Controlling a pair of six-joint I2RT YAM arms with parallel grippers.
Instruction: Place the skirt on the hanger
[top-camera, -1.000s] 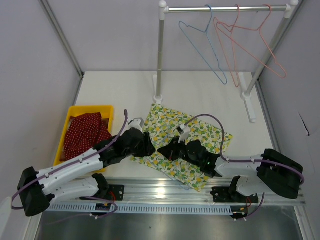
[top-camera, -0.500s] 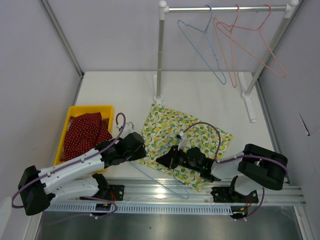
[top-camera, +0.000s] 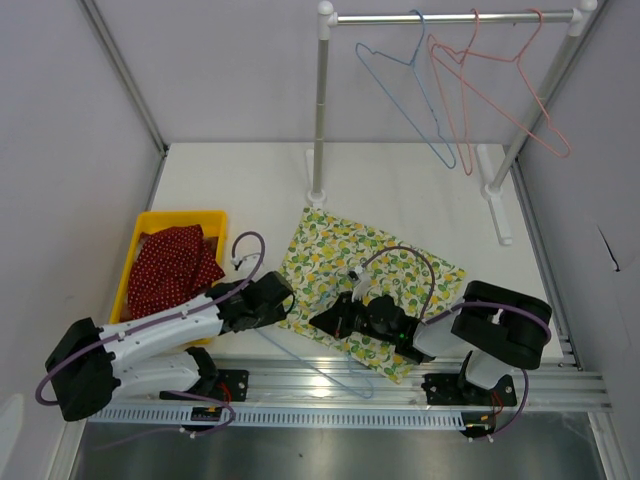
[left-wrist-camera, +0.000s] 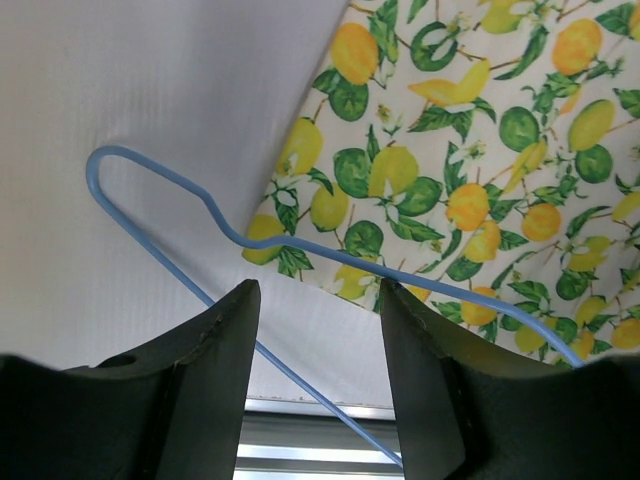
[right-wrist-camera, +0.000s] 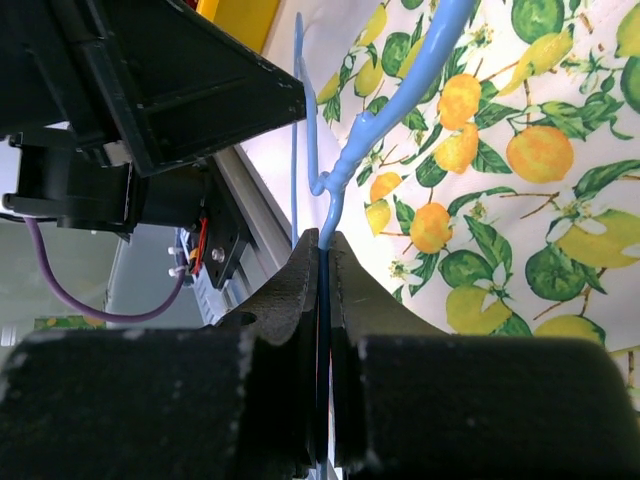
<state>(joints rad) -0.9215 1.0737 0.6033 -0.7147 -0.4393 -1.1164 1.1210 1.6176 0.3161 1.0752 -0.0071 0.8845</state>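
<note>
Skirt (top-camera: 375, 265), a thin cloth printed with lemons, oranges and green leaves, is lying flat as a rough rectangle in the middle of the white table (top-camera: 400, 190), close to the near rail. A blue wire hanger (right-wrist-camera: 420, 60) is resting across its near-left edge, with one shoulder end sticking out over bare tabletop. The right gripper (right-wrist-camera: 323, 245) is pinching the wire tightly between its closed black fingers. The left gripper (left-wrist-camera: 320, 300) is hovering over the hanger's shoulder with its jaws half open, gripping nothing. Further left, a yellow plastic bin (top-camera: 215, 222) is holding a crumpled red dotted garment (top-camera: 170, 270). A rack (top-camera: 450, 17) of white posts and a metal bar is standing at the far side.
</note>
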